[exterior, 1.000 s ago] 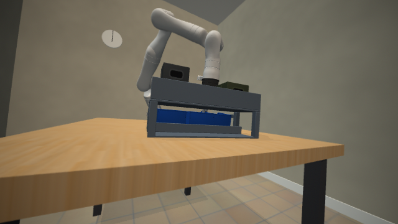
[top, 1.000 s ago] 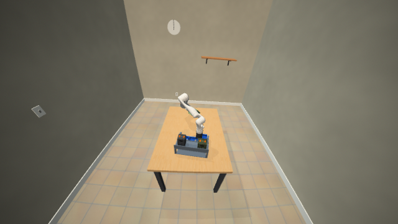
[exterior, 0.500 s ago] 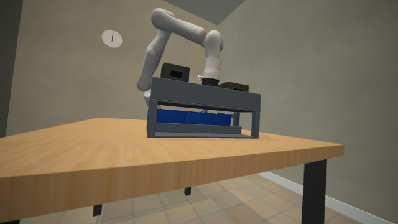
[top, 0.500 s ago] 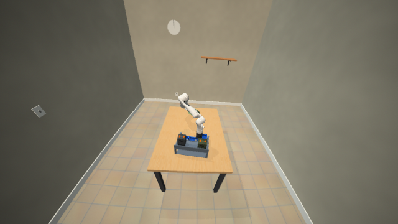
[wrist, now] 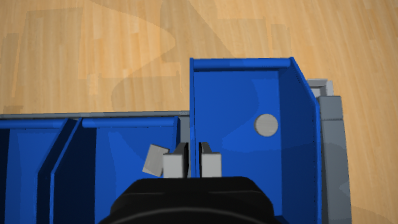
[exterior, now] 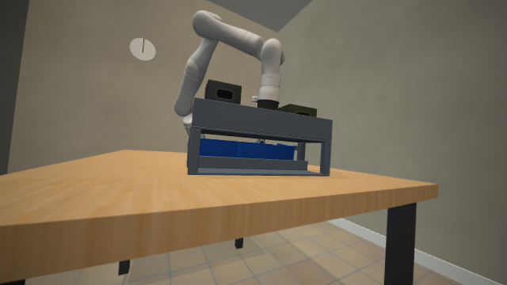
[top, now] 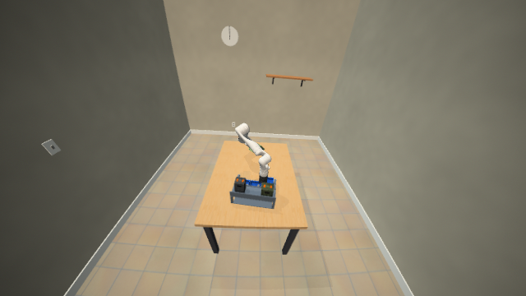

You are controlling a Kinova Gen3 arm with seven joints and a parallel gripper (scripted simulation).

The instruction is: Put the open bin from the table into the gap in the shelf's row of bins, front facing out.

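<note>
Bin (top: 270, 180) (exterior: 287, 152) (wrist: 235, 105): at one end of the shelf (top: 252, 196) (exterior: 261, 119) (wrist: 336, 160), jutting past its front edge, farther out than the neighbouring bins (top: 251, 183) (exterior: 219, 148) (wrist: 127, 145). Round part (wrist: 266, 125) inside. Gripper (top: 263, 181) (exterior: 261, 141) (wrist: 193, 154) nearly closed around a side wall; cannot tell whether pinching it.

Nothing has visibly changed from 1 second ago.
</note>
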